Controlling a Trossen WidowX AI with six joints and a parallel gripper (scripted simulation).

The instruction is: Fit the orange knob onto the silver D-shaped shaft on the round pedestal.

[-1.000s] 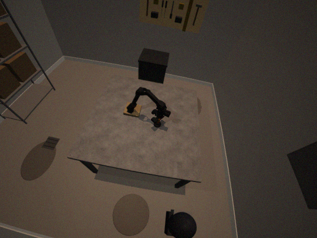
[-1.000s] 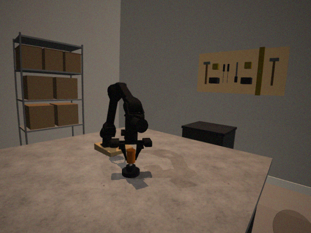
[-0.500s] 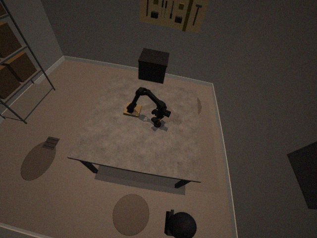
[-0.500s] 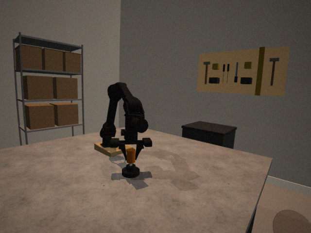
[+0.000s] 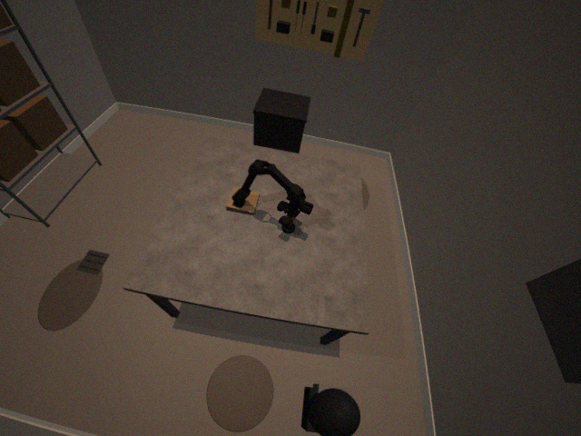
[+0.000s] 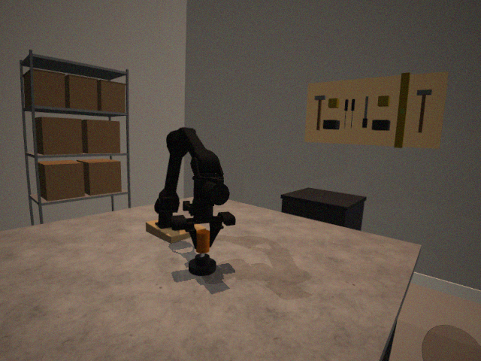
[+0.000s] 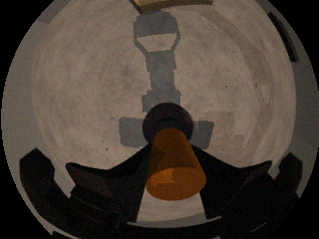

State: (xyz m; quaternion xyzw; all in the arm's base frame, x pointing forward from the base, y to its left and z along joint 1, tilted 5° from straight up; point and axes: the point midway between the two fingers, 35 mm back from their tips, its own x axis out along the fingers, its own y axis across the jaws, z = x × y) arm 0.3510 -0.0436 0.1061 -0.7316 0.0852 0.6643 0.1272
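Note:
My gripper (image 6: 202, 241) (image 7: 170, 147) (image 5: 289, 217) is shut on the orange knob (image 6: 202, 240) (image 7: 174, 165) and holds it upright. The knob hangs straight above the round black pedestal (image 6: 201, 266) (image 7: 165, 119) (image 5: 287, 227) on the table. A short piece of the silver shaft (image 6: 201, 255) shows between the knob's underside and the pedestal. In the wrist view the knob covers the shaft and the near part of the pedestal. The knob's hole is hidden.
The arm's base stands on a tan wooden plate (image 6: 167, 233) (image 5: 242, 202) behind the pedestal. The grey table (image 6: 294, 303) (image 5: 234, 267) has its right edge well away. A dark cabinet (image 6: 323, 207) (image 5: 280, 120) stands beyond the table.

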